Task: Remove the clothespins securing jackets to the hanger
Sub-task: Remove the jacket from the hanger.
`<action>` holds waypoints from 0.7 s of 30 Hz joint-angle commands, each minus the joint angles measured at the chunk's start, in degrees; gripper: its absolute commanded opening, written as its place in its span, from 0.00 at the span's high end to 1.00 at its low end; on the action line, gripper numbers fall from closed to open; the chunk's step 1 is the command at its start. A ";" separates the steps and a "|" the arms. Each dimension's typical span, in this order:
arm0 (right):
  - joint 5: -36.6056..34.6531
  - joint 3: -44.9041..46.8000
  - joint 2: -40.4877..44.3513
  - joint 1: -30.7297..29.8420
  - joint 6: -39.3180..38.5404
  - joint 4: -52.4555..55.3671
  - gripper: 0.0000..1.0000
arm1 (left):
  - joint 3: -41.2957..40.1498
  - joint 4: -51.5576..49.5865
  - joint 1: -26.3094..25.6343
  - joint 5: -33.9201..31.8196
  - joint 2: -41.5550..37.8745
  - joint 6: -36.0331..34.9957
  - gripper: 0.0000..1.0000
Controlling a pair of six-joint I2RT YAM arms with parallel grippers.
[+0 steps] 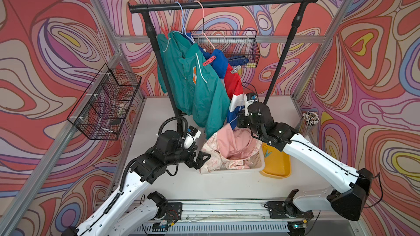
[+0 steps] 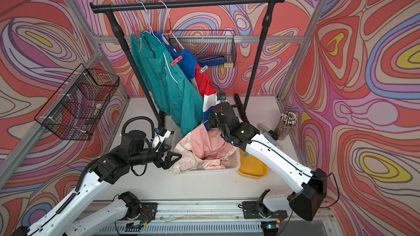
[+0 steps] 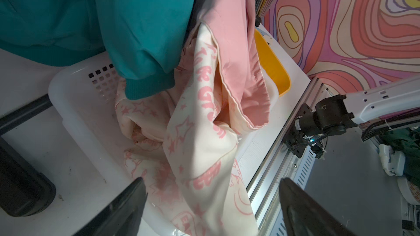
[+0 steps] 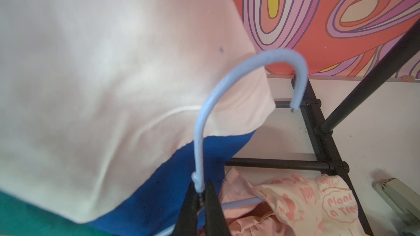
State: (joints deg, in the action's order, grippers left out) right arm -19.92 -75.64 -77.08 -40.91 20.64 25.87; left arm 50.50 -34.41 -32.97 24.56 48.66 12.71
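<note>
In both top views a teal-green jacket (image 1: pixel 193 82) and a blue-red-white jacket (image 1: pixel 234 87) hang on the rack. A coral-red clothespin (image 1: pixel 209 60) and a grey clothespin (image 1: pixel 235 69) grip their near shoulders, and two red clothespins (image 1: pixel 164 29) sit on the far shoulder. The pale pink jacket (image 1: pixel 234 144) lies crumpled in a white basket (image 1: pixel 259 165). My left gripper (image 3: pixel 211 180) is open, its jaws wide apart either side of a fold of the pink jacket (image 3: pixel 204 132). My right gripper (image 4: pixel 201 186) is shut on the neck of a light-blue hanger (image 4: pixel 204 119) beside the pink jacket (image 4: pixel 306 200).
A yellow tray (image 1: pixel 277 171) right of the basket holds a teal-blue clothespin (image 1: pixel 268 154). A cup of pencils (image 1: pixel 310 119) stands at the right wall. Wire baskets hang on the left wall (image 1: pixel 106 103) and behind the rack (image 1: pixel 227 48). The rack's black feet (image 4: pixel 318 166) cross the table.
</note>
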 commanded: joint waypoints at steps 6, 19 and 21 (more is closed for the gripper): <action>0.32 -1.25 0.05 1.25 0.18 -3.89 1.00 | -1.06 4.91 -0.59 2.51 4.45 3.15 0.70; 4.35 -0.16 -1.71 8.69 1.72 -5.39 1.00 | -4.25 6.33 -1.22 -10.56 -3.17 9.70 1.00; 5.06 0.17 -2.11 10.13 1.87 -5.39 1.00 | -5.60 6.85 -1.21 -12.46 -5.34 11.26 1.00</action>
State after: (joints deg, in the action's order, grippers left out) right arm -13.80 -75.64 -78.52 -33.23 22.39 23.42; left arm 46.65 -28.08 -34.11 17.45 46.30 20.69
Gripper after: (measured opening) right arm 0.072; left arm 0.054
